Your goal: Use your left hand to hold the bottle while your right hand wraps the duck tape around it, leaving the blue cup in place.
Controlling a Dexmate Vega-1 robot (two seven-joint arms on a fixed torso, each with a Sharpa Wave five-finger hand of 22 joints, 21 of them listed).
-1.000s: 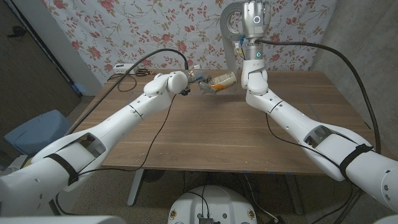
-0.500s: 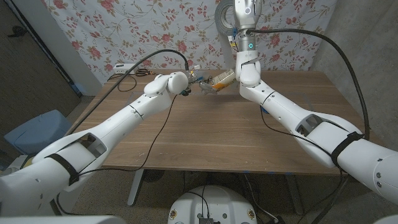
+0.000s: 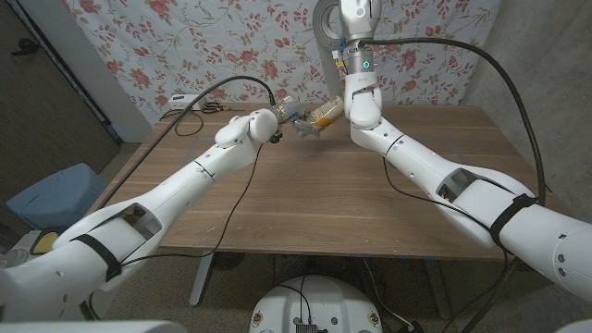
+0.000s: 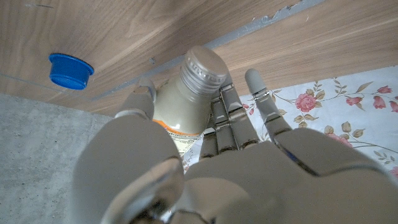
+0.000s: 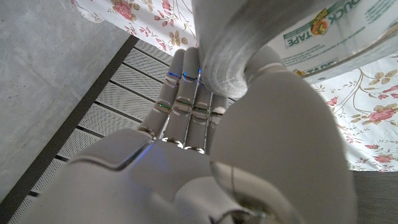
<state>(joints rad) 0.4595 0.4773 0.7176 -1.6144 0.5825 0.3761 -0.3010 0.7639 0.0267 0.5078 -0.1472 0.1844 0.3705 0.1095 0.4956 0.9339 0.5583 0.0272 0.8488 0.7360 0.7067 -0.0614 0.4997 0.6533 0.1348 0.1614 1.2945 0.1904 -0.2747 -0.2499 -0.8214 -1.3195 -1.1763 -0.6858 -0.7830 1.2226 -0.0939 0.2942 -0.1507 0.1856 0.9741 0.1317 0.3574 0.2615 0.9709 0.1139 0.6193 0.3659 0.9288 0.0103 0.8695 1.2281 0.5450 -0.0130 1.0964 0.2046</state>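
Over the last second the right arm has swung its forearm from about one o'clock toward the centre of the far table edge, high above the bottle [image 3: 319, 117], which the left hand [image 3: 262, 127] holds lifted above the wooden table [image 3: 305, 199] at roughly twelve o'clock in the head view. The left arm has hardly moved, so the bottle has stayed nearly put while the tape side stayed well above it. In the left wrist view the left hand's fingers [image 4: 231, 118] are curled round the bottle's pale body just below its grey screw cap [image 4: 203, 66], a firm grasp. The right hand [image 5: 205, 143] grips the roll of duck tape [image 5: 280, 31], its fingers closed around the roll's edge with the printed label facing the camera. In the head view the roll itself is too small to make out clearly, and it is held well above the bottle, not touching it. The blue cup [image 4: 70, 70] sits on the table, well apart from both hands. Judging from this, the wrap looks about to begin or is barely started.
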